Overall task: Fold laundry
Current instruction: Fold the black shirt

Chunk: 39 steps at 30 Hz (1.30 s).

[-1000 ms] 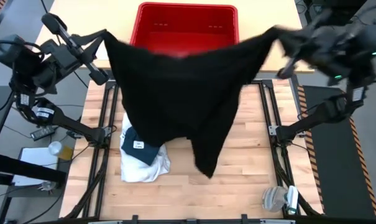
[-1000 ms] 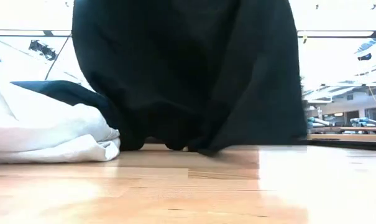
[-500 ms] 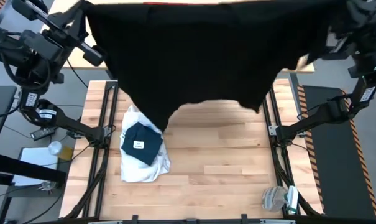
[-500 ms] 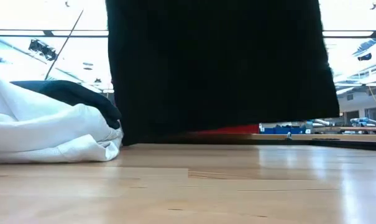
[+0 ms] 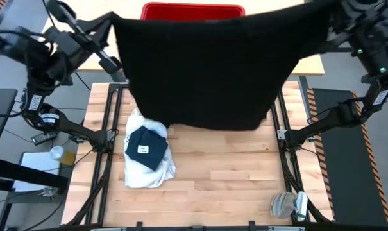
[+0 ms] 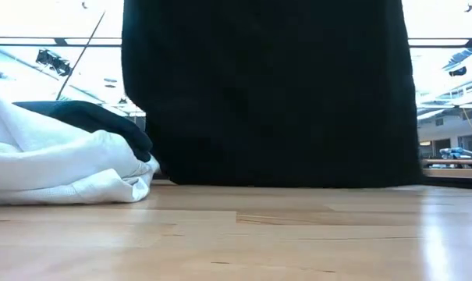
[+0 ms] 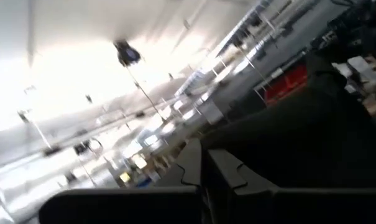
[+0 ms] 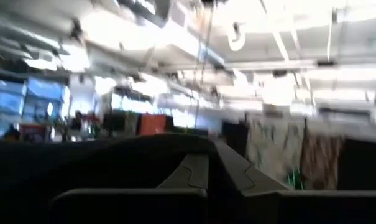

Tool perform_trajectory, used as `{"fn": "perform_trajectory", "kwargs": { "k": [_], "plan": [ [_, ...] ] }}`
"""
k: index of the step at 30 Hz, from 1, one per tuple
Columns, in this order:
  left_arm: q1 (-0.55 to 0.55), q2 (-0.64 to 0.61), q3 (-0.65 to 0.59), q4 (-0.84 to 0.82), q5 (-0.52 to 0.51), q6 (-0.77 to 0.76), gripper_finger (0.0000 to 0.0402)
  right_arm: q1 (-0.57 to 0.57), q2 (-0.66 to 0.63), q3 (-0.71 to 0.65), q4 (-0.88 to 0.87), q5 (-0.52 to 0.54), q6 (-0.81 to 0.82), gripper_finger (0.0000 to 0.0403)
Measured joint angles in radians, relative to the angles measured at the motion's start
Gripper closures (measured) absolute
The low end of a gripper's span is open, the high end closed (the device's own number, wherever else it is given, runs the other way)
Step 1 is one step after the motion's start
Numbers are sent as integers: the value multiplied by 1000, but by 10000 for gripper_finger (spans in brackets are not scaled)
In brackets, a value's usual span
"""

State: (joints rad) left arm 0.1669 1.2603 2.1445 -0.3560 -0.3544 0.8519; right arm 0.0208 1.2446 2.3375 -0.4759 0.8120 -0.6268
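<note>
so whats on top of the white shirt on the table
A folded dark blue piece with a small white tag lies on the white shirt. Whatever may lie beneath the shirt is covered. The stretched black garment overlaps the shirt's far edge in the high view.

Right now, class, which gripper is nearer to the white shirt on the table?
Left. The left gripper holds the black garment above the white shirt's side of the table; the right gripper is across the table.
</note>
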Motion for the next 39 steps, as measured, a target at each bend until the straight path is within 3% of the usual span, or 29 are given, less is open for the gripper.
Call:
{"fn": "perform_trajectory", "kwargs": {
  "k": [4, 7, 10, 14, 20, 23, 27, 30, 33, 36, 39],
  "plan": [
    [33, 13, 0, -65, 0, -152, 393, 17, 12, 0, -111, 104, 124, 390],
    [40, 37, 0, -63, 9, -161, 393, 18, 31, 0, -122, 184, 98, 390],
    [40, 69, 0, -44, 56, -182, 393, 21, 47, -1, -126, 164, 99, 390],
    [39, 102, -2, -1, 61, -24, 393, 21, 63, -2, -66, 142, 22, 390],
    [146, 145, -1, 165, 61, 198, 393, -71, 90, -1, 125, 187, -313, 390],
    [238, 172, -1, 261, 63, 274, 393, -148, 109, -1, 299, 131, -453, 390],
    [347, 214, -1, 407, 94, 342, 393, -247, 132, -1, 528, -61, -606, 390],
    [398, 243, -1, 562, 126, 377, 393, -293, 154, 0, 671, -217, -623, 390],
    [417, 249, -1, 658, 213, 334, 393, -313, 171, -1, 746, -340, -542, 389],
    [424, 241, 0, 704, 244, 220, 393, -324, 176, -1, 744, -332, -429, 388],
    [405, 215, 0, 631, 241, 61, 393, -322, 165, -1, 594, -274, -340, 388]
  ]
}}
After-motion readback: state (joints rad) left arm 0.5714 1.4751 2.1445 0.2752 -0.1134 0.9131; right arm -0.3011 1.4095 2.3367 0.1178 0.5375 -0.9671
